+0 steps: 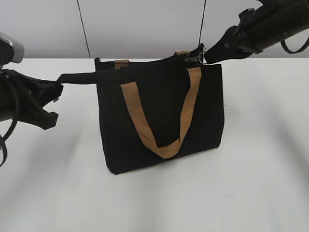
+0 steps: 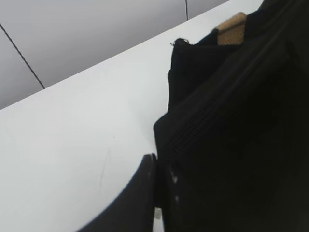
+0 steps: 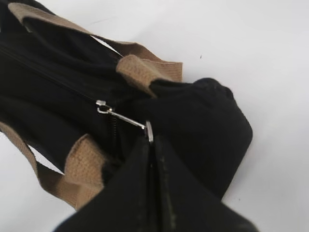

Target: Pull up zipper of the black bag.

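The black bag (image 1: 159,116) stands upright on the white table, with a tan handle (image 1: 164,116) hanging down its front. My left gripper (image 1: 59,82) is shut on the bag's black fabric tab, stretched out to the left; the left wrist view shows the jaws (image 2: 161,176) pinching the fabric beside the zipper line (image 2: 193,130). My right gripper (image 1: 206,55) is shut on the silver pull tab (image 3: 126,118) at the bag's top right corner. The zipper line (image 3: 53,77) behind the slider looks shut.
The white table (image 1: 260,159) spreads around the bag. A grey panelled wall (image 1: 145,24) stands behind. Tan handles (image 3: 145,70) lie on both sides of the zipper in the right wrist view.
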Available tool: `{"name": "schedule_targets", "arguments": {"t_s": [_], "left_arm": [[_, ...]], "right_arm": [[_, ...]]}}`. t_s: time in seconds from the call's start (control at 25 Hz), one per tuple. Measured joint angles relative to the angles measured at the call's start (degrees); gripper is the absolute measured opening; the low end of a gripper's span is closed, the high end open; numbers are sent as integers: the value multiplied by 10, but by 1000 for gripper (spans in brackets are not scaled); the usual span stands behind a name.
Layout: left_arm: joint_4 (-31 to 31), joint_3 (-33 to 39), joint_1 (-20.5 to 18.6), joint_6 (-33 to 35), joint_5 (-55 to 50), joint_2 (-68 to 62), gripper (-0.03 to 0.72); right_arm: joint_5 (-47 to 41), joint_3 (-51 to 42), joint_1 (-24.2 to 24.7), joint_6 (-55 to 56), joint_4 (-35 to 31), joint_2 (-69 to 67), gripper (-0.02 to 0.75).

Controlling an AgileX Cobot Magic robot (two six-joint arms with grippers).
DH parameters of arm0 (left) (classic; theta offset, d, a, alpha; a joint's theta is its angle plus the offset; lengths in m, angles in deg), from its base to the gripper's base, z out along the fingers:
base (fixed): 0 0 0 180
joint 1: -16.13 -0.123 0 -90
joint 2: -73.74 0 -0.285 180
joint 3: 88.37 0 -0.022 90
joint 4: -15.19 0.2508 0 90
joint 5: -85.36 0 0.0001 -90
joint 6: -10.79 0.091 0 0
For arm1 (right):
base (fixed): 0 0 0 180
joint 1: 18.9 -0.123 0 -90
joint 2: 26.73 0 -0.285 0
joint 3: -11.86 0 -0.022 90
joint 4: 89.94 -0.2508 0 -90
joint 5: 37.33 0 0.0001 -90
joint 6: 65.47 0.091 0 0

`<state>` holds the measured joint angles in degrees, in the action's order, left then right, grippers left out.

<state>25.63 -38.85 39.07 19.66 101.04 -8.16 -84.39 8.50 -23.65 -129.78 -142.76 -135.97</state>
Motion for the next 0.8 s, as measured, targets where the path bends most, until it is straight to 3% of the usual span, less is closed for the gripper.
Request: {"name": "schedule_targets", "arguments": {"t_s": [0.16, 0.28, 0.4, 0.48, 0.56, 0.68, 0.8], "left_arm": [[-5, 0, 0, 0, 0, 0, -3], [-63, 0, 0, -1, -1, 0, 17], [-134, 0, -2, -15, -12, 0, 164], [-153, -4, -3, -30, -37, 0, 305], [-170, -19, -3, -49, -97, 0, 387], [-188, -53, -3, -55, -187, 0, 419], [-205, -84, -3, -56, -251, 0, 410]], "right_arm": [[-6, 0, -1, 2, -1, 3, -1], [-7, 0, -7, 3, -1, 5, 18], [-7, 0, -16, 4, 1, 7, 146], [-8, 0, -20, 4, 5, 11, 274], [-9, 0, -24, 7, 10, 21, 337], [-9, 0, -32, 26, 28, 41, 367], [-9, -10, -53, 63, 87, 64, 365]]}}
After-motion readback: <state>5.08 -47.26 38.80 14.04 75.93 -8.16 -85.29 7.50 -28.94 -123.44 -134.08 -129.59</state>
